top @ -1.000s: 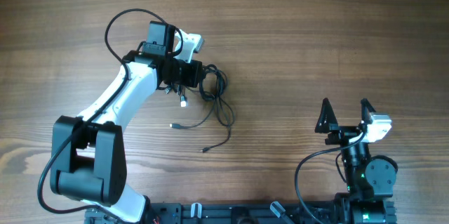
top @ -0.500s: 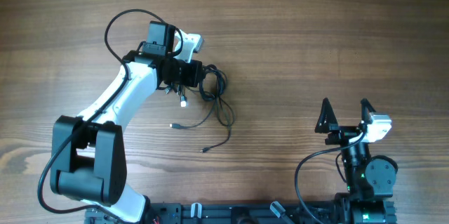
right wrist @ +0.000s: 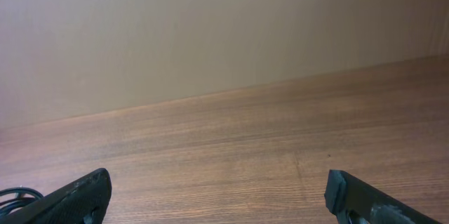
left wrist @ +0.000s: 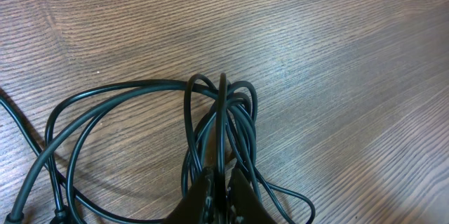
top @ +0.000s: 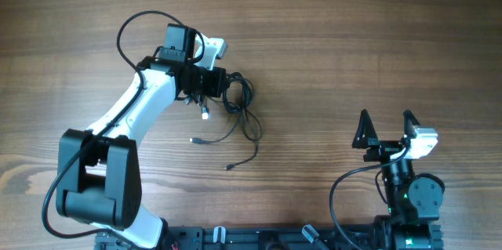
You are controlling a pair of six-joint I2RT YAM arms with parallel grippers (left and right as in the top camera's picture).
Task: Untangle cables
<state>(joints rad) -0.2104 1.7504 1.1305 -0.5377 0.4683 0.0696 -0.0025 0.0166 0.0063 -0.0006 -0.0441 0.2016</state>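
A tangle of thin black cables point(top: 239, 105) lies on the wooden table left of centre, with loose plug ends trailing toward the front point(top: 229, 167). My left gripper point(top: 223, 84) sits at the bundle's left side and is shut on a strand of the cables. In the left wrist view the cables point(left wrist: 223, 126) loop over each other and one strand runs between the closed fingers point(left wrist: 221, 189). My right gripper point(top: 386, 125) is open and empty at the front right, far from the cables. The right wrist view shows its two fingertips wide apart point(right wrist: 221, 196) over bare wood.
The wooden table point(top: 353, 38) extends around the bundle. A silver-tipped plug point(top: 204, 113) hangs near my left gripper. The left arm's own thicker cable point(top: 129, 27) arcs behind it. A dark cable edge point(right wrist: 14, 194) shows at the lower left of the right wrist view.
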